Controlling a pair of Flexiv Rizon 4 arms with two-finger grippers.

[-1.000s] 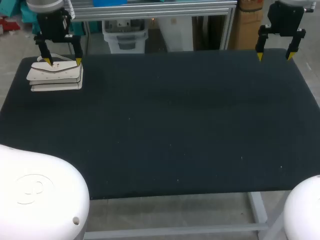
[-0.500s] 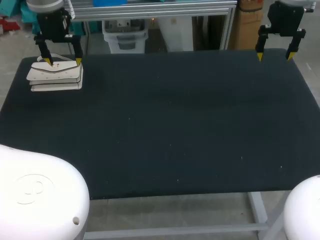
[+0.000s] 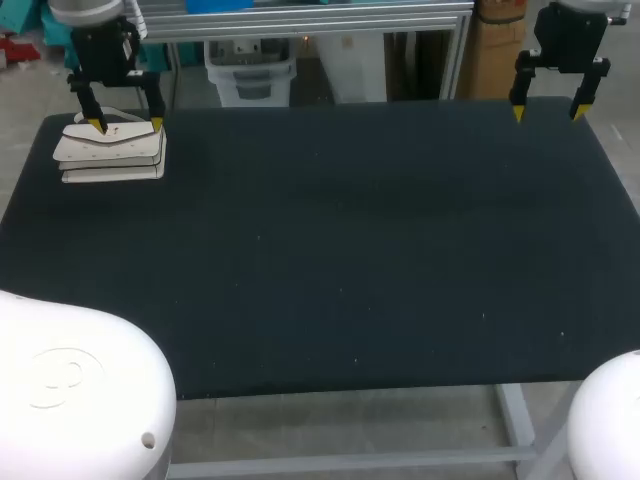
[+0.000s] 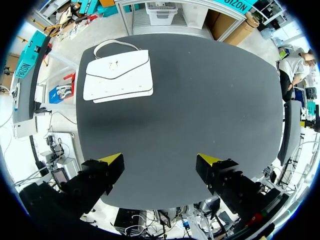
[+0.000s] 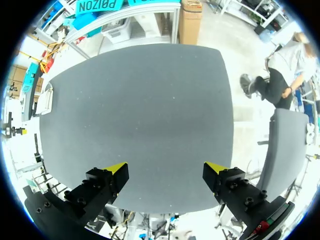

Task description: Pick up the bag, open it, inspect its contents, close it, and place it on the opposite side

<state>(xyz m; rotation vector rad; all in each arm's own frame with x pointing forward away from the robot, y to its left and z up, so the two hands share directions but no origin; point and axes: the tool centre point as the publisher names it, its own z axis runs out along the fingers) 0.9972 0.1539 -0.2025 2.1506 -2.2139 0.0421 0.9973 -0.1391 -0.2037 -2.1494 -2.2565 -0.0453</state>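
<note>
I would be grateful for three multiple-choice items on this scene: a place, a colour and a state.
1. Where on the table does the bag lie? A. far left corner B. middle C. near right edge
2. What colour is the bag? A. black B. white C. red
3. How is the left gripper? A. shut on the bag B. open, holding nothing C. shut on a cloth
Answers: 1 A, the head view shows it in that corner; 2 B, it is white against the dark table; 3 B, its yellow tips stand apart, the bag lying untouched ahead of them.
</note>
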